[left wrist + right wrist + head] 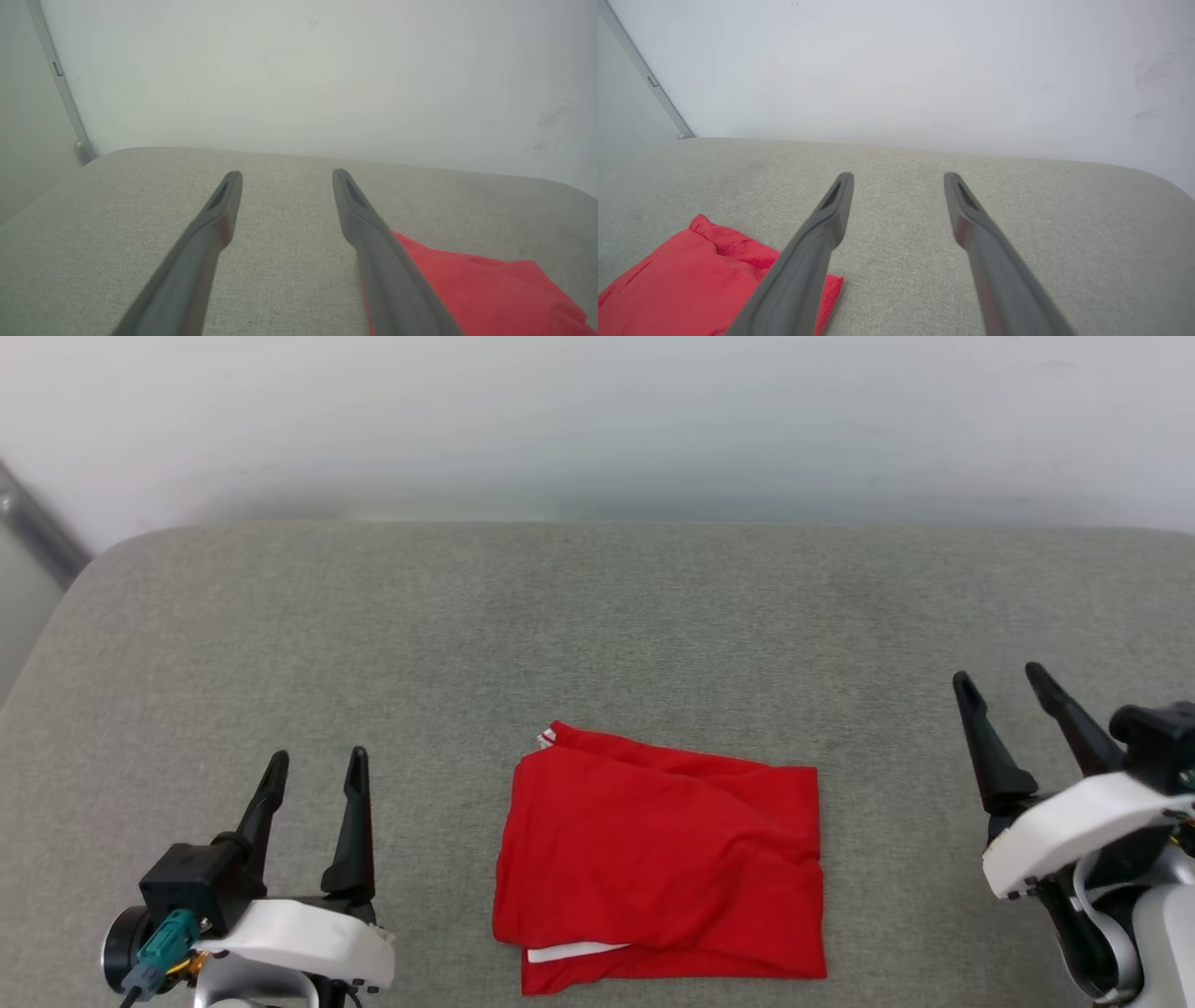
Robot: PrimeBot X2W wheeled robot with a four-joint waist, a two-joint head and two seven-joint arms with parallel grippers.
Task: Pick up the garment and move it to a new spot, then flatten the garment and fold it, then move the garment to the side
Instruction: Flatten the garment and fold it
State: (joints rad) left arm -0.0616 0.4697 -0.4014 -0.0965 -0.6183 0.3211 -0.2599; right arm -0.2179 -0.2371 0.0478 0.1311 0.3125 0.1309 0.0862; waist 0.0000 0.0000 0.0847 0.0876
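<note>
Right now, holding nothing in either gripper. Left gripper (317, 758) spread wide, two long dark fingers well apart and empty, poised over the pale grey woven padded surface (597, 616). Right gripper (998, 675) likewise parted wide and empty, fingers leaning slightly toward the left gripper's side. Between the two and touching neither: folded red jersey garment (659, 873), a rough rectangle lying flat on the grey padding, plain red side up. Thin white strip peeking out at the corner nearest the left gripper's wrist; a small white speck at the corner nearest that gripper's fingertips. Seen along the left gripper's fingers, red cloth partly hidden behind the right-hand finger; seen along the right gripper's, lying low behind the left-hand finger. Beyond both sets of fingertips, bare grey padding, then plain white wall (597, 420).
</note>
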